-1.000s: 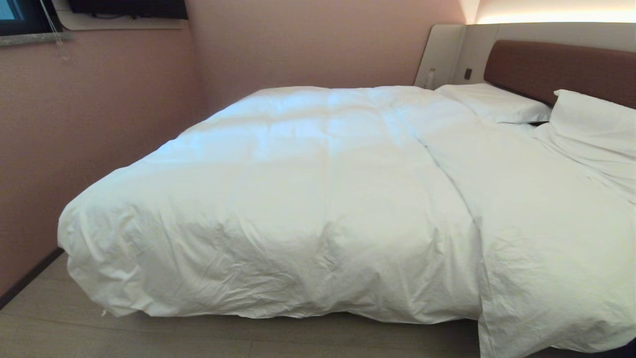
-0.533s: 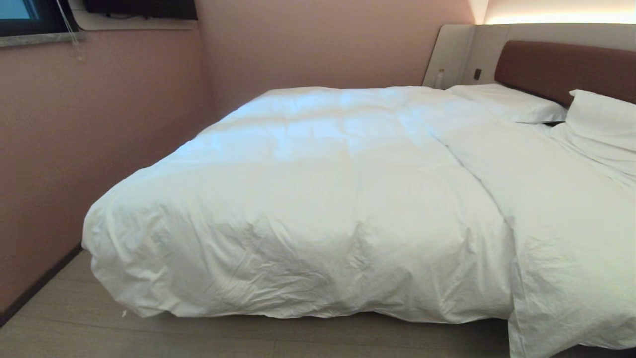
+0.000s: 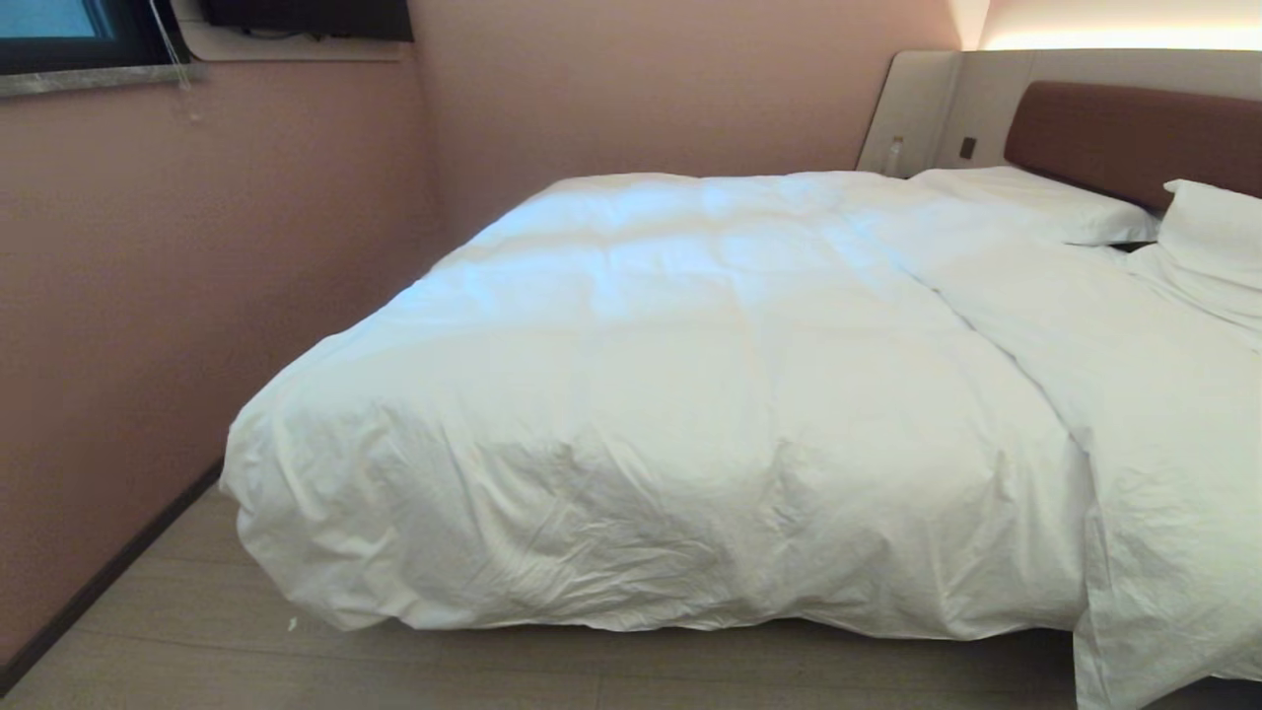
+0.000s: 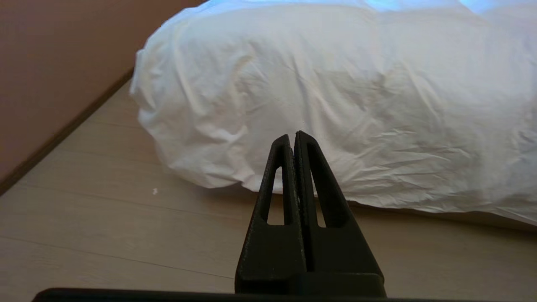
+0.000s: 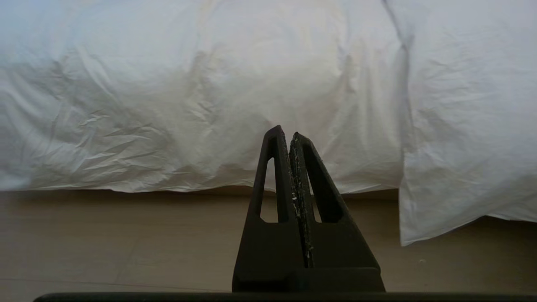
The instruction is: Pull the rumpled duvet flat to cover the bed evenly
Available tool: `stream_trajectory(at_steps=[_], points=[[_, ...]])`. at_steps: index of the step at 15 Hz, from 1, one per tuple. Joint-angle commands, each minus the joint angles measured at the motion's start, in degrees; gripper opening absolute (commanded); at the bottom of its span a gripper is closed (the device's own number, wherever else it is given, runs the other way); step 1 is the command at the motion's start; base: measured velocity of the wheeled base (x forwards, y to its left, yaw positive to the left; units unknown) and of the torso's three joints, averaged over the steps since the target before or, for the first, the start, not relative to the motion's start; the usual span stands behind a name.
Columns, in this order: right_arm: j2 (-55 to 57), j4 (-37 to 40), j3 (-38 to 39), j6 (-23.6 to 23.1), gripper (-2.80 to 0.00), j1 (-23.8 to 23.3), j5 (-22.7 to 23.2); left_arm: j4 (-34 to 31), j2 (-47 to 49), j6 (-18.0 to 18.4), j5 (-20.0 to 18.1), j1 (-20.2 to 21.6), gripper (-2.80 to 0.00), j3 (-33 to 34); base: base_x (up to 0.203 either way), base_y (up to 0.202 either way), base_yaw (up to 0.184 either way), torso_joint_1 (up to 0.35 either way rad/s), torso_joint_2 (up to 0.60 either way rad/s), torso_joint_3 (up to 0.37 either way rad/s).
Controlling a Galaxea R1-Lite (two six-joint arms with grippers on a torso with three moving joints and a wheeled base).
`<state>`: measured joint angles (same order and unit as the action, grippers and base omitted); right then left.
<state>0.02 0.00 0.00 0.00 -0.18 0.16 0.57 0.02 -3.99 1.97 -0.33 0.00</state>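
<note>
Whole room rightward; sideways move left

One bed, one duvet, two pillows

One bed (image 3: 1124,128) carries one duvet (image 3: 690,394) and two pillows (image 3: 1035,202) (image 3: 1218,237) at its head edge.

Left gripper (image 4: 293,136): black, two tapered fingers (image 4: 277,184) with slotted cut-outs, pressed together tip to tip, nothing between them; pointing level toward the bed's end, held above the floor and apart from the bedding.

Duvet (image 4: 344,92): white, puffy, heavily creased; drapes over the bed's end and rounds off at the corner nearest the wall; lower edge hangs close to the floor.

Floor (image 4: 105,226): pale wood-look boards, one small white speck (image 4: 155,191) near the duvet corner.

Wall (image 4: 54,67): pinkish-brown, dark skirting (image 4: 63,134) along its foot.
</note>
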Motion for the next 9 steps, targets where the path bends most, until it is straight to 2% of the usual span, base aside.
stream_trajectory(at_steps=[1, 9], points=[[0.0, 0.0, 0.0, 0.0, -2.8, 0.0, 0.0, 0.0, 0.0, 0.0, 0.0, 0.0, -2.8, 0.0, 0.0, 0.193, 0.003, 0.003, 0.0, 0.002], [0.0, 0.0, 0.0, 0.0, -2.8, 0.0, -0.1, 0.0, 0.0, -0.1, 0.0, 0.0, -2.8, 0.0, 0.0, 0.195, -0.001, 0.003, 0.0, 0.002]])
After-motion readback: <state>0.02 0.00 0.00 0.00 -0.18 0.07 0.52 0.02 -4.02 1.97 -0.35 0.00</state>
